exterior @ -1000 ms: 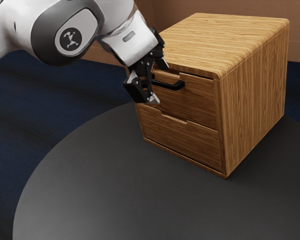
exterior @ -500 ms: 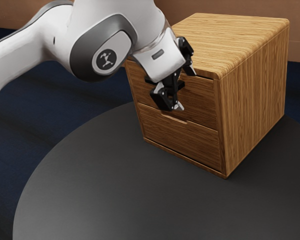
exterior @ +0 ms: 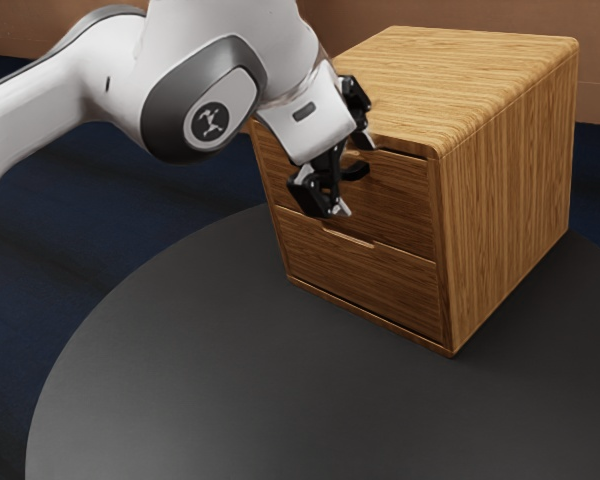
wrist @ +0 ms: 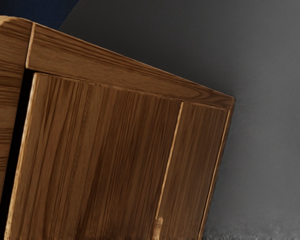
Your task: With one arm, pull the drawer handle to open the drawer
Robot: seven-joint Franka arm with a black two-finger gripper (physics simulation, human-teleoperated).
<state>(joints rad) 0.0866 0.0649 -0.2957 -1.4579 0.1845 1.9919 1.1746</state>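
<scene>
A wooden cabinet (exterior: 500,170) with two drawers stands on the round dark table (exterior: 230,380). The upper drawer (exterior: 395,195) carries a black bar handle (exterior: 358,169), whose end on the exterior view's right pokes out past my hand. My gripper (exterior: 320,197) hangs in front of that drawer at the handle, fingers pointing down and apart, open, with the bar between or just behind them. The lower drawer (exterior: 365,265) sits flush and shut. The wrist view looks along the cabinet's wooden front (wrist: 105,160) just below my hand.
The white arm (exterior: 180,90) comes in from the exterior view's upper left, to the cabinet's front. The table (wrist: 270,100) spreads in front of and below the cabinet. Dark blue floor (exterior: 80,220) surrounds the table.
My hand swung toward the exterior view's right along the handle, then came back a little leftward. The handle's right end shows again. The cabinet and drawers look unmoved.
</scene>
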